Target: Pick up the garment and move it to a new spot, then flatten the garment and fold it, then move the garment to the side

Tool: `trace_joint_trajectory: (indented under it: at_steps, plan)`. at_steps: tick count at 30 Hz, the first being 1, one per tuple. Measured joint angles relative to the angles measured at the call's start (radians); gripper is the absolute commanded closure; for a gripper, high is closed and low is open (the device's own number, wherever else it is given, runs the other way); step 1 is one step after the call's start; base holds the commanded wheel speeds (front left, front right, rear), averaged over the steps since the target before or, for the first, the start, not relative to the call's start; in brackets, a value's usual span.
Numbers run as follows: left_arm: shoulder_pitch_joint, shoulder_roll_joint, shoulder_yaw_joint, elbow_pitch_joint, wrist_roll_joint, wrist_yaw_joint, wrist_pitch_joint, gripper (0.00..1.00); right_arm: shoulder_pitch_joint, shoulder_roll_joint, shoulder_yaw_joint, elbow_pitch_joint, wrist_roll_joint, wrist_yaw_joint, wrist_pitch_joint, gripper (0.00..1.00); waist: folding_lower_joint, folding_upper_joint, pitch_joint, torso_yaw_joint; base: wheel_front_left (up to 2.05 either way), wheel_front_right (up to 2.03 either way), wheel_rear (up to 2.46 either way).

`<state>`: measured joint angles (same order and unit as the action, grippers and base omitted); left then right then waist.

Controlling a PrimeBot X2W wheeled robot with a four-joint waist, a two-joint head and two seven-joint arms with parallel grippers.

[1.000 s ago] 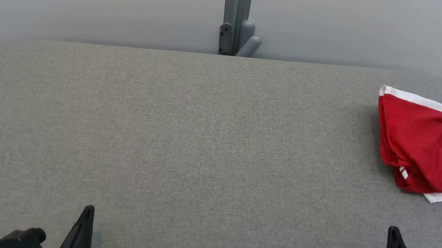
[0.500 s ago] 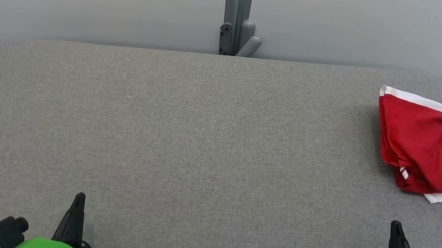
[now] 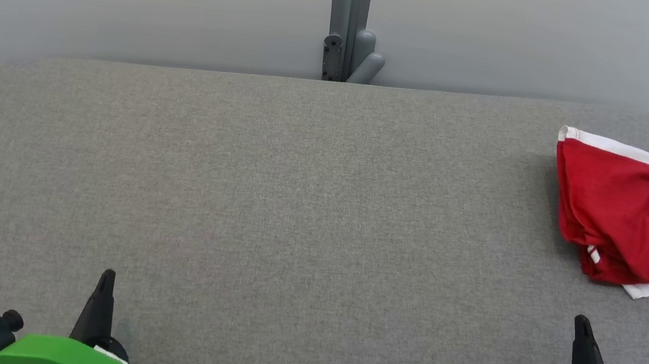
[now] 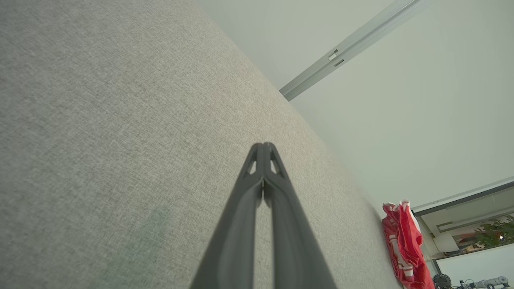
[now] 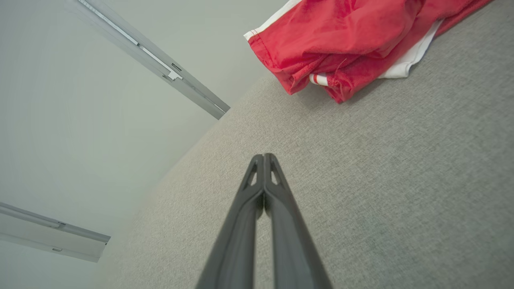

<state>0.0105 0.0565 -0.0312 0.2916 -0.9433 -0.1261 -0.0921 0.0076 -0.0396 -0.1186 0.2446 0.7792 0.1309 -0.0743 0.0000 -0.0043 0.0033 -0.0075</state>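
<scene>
Currently, verify that left gripper (image 3: pixel 106 275) and right gripper (image 3: pixel 582 322) stand closed on nothing, well clear of the garment (image 3: pixel 626 210) heaped at the table (image 3: pixel 295 203)'s right side.

Even soft daylight, faint shadows, wrist views wide-angle warped.

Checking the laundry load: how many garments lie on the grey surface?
1. A red garment with white trim lies bunched at the far right of the grey surface, cut by the head view's right edge; others could lie beyond it.
</scene>
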Motion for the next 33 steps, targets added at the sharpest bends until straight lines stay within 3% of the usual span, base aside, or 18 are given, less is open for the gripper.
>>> trace_joint_trajectory:
  at_steps: [33]
  plan:
    - [-0.046,0.003,0.057,-0.028,-0.339,-0.001,0.092,1.0,-0.046,-0.004,-0.001,-0.01,0.414,0.0,0.095,1.0,0.0,0.0,0.0,0.003,0.0,0.0,0.0]
